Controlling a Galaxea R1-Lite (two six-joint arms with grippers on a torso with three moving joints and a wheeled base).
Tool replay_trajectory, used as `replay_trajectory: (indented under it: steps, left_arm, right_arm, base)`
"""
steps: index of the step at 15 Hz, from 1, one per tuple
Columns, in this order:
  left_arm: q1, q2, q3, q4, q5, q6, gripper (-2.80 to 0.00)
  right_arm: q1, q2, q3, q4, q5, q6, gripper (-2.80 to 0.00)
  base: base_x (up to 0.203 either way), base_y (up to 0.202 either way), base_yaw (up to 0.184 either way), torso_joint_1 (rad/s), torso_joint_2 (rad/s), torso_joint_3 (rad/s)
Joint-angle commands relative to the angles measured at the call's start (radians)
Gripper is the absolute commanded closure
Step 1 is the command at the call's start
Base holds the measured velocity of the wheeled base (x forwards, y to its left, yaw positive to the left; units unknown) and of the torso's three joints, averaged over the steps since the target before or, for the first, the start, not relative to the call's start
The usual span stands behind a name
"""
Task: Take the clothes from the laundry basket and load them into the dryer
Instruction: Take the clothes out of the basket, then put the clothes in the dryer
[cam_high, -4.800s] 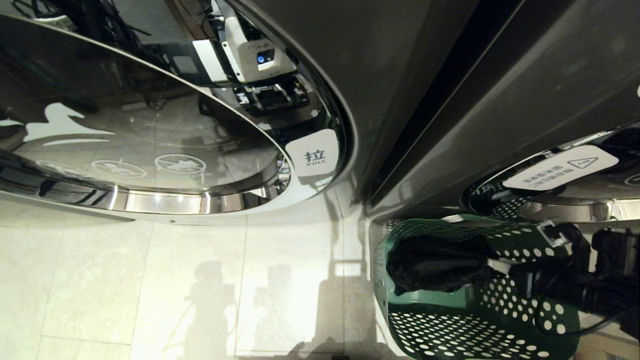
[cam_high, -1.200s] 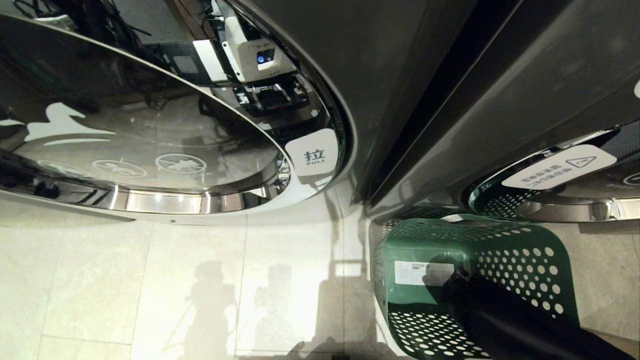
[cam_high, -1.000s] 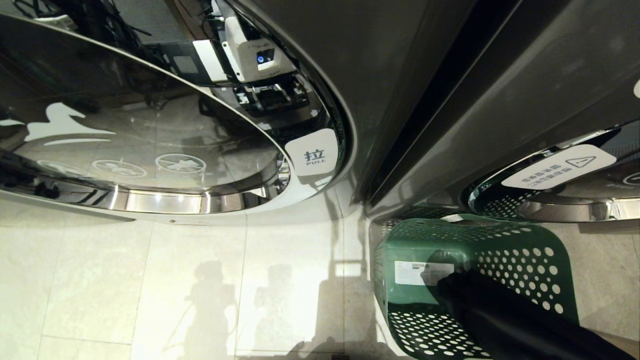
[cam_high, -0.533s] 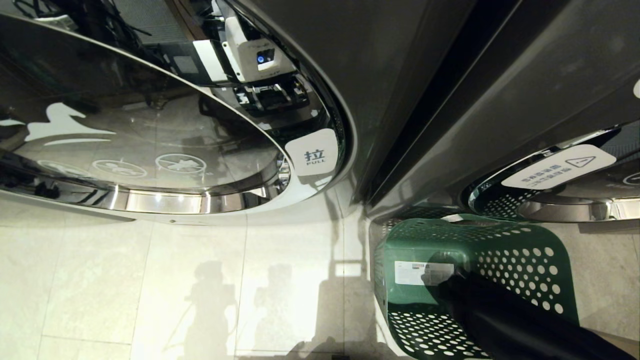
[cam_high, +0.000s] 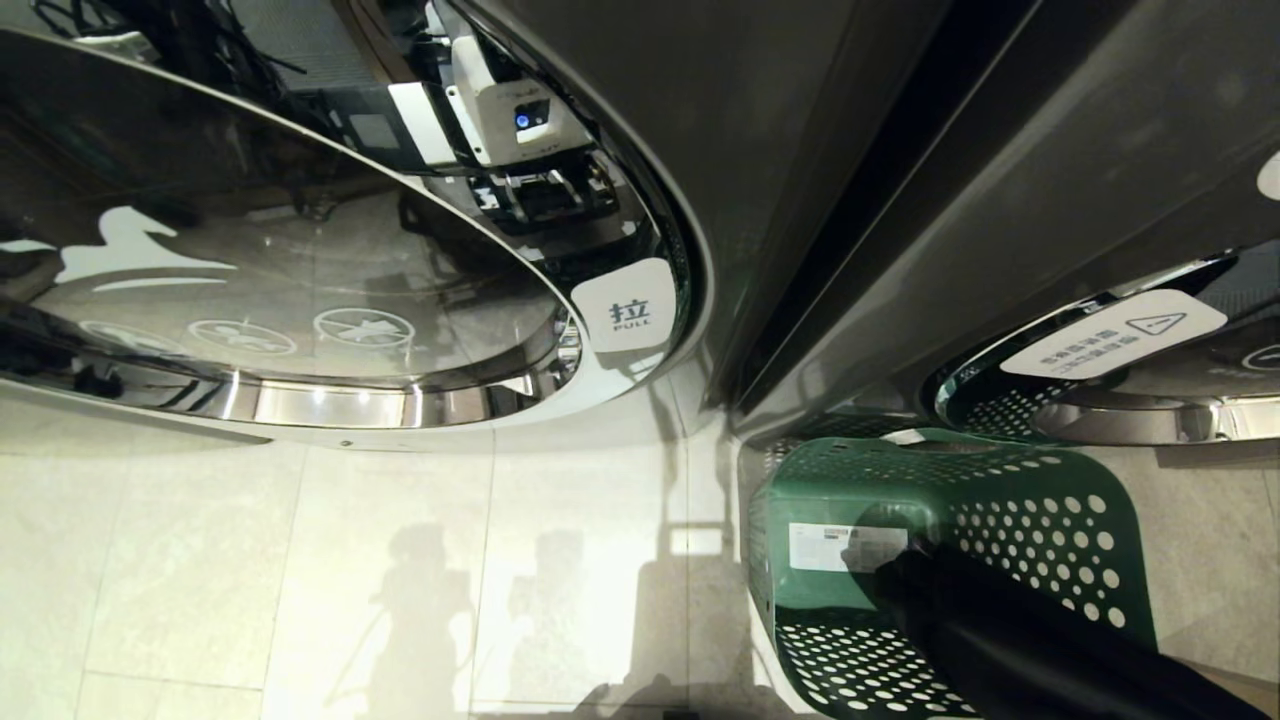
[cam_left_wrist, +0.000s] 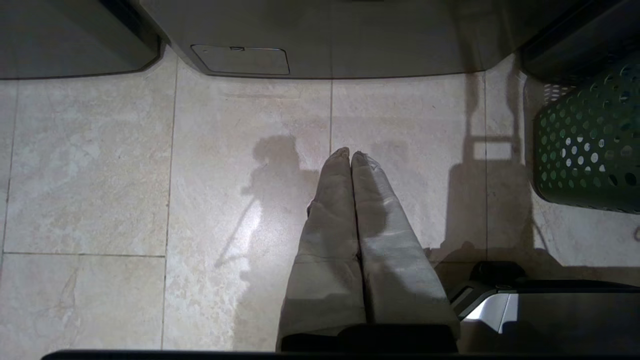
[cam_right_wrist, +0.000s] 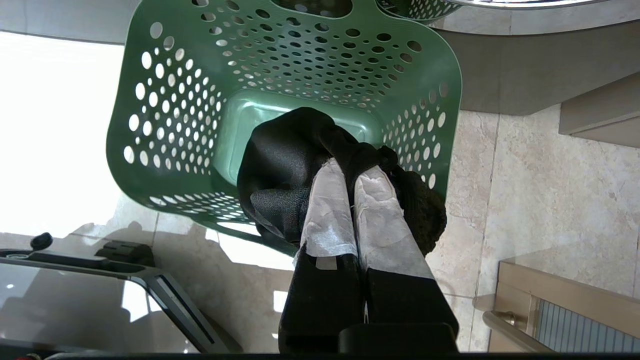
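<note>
Green basket (cam_high: 1000, 490) on tiled floor (cam_high: 350, 560)

we see pale stone floor tiles (cam_high: 350, 560) crossed by thin grout lines and soft shadows. a white pull sticker (cam_high: 627, 305) sits beside a glossy round door. a white warning label (cam_high: 1110, 335) lies on the right. a small rectangular access panel (cam_left_wrist: 240, 60) sits low.

Bright overhead glare on pale floor tiles (cam_high: 300, 560), crisp shadows, mirror-like door (cam_high: 300, 280) reflections, perhaps slight edge distortion.
</note>
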Motion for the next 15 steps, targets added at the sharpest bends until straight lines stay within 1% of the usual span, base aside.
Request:
replay_trajectory:
  steps: [1, 11, 15]
  left_arm:
    - [0.000, 0.000, 0.001, -0.001, 0.000, 0.000, 0.00]
    - [0.000, 0.000, 0.000, 0.001, 0.000, 0.000, 0.00]
    - [0.000, 0.000, 0.000, 0.001, 0.000, 0.000, 0.00]
  right_arm:
    - [0.000, 0.003, 0.000, -0.001, 0.001, -0.001, 0.00]
    - [0.000, 0.003, 0.000, -0.001, 0.001, -0.002, 0.00]
    - [0.000, 0.003, 0.000, -0.001, -0.001, 0.013, 0.00]
  base:
    - [0.000, 0.000, 0.000, 0.000, 0.00, 0.122]
    - [0.000, 0.000, 0.000, 0.002, 0.00, 0.191]
    - [0.000, 0.000, 0.000, 0.003, 0.00, 0.201]
